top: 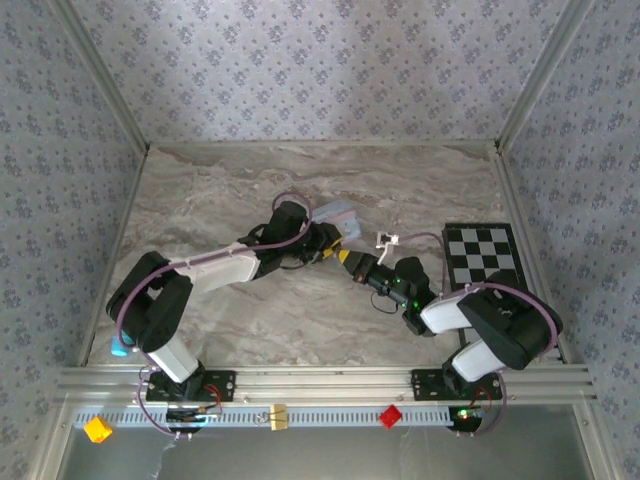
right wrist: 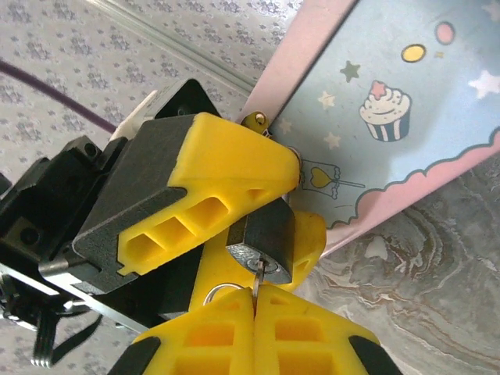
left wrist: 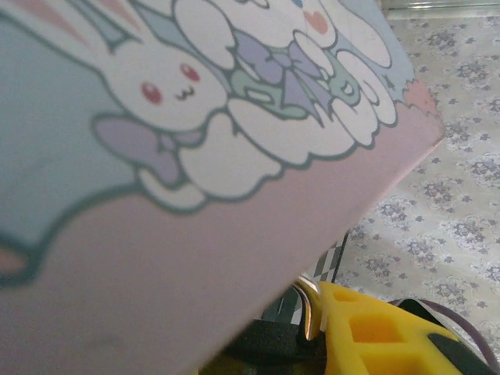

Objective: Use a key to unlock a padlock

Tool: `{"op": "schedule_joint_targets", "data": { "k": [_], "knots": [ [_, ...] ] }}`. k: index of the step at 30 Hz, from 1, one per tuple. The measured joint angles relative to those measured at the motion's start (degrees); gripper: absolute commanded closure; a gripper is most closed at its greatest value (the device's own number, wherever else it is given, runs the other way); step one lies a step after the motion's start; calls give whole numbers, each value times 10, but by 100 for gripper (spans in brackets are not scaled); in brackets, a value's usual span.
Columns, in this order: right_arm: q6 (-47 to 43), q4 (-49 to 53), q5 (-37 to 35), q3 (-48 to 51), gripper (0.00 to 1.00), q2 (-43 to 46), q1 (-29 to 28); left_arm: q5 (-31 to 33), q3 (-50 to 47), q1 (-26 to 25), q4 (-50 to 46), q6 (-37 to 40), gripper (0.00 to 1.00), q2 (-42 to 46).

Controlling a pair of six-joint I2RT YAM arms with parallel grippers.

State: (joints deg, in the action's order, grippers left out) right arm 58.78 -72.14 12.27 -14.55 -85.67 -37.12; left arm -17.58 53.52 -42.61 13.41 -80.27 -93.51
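Key (right wrist: pixel 257 275) sitting in padlock (right wrist: pixel 269 234) keyhole; right fingers (right wrist: pixel 301 328) pinching key, left fingers (right wrist: pixel 226 168) clamping padlock; twisting wants straight axis, padlock braced.

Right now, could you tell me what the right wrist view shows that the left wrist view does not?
Right wrist view: the dark padlock clamped in the left gripper, with the key in it pinched by the shut right gripper. Left wrist view: the rabbit picture on the tin. Shared: the tin and a yellow left finger.
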Motion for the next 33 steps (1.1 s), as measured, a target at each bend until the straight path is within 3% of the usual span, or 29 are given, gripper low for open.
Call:
{"op": "schedule_joint_targets", "data": {
  "k": [15, 23, 29, 31, 33],
  "knots": [
    [171, -20, -21, 7, 100, -3, 7, 40, -5, -15, 25, 0, 84, 5],
    [218, -23, -24, 9, 99, -3, 7, 49, -5, -18, 27, 0, 84, 5],
    [199, -6, -22, 12, 73, 6, 15, 46, -4, -24, -1, 19, 84, 5],
    [183, 7, -27, 16, 60, 23, 24, 43, -4, -33, -27, 34, 84, 5],
    [163, 19, -30, 25, 57, 43, 32, 43, -4, -41, -49, 48, 84, 5]
  ]
}}
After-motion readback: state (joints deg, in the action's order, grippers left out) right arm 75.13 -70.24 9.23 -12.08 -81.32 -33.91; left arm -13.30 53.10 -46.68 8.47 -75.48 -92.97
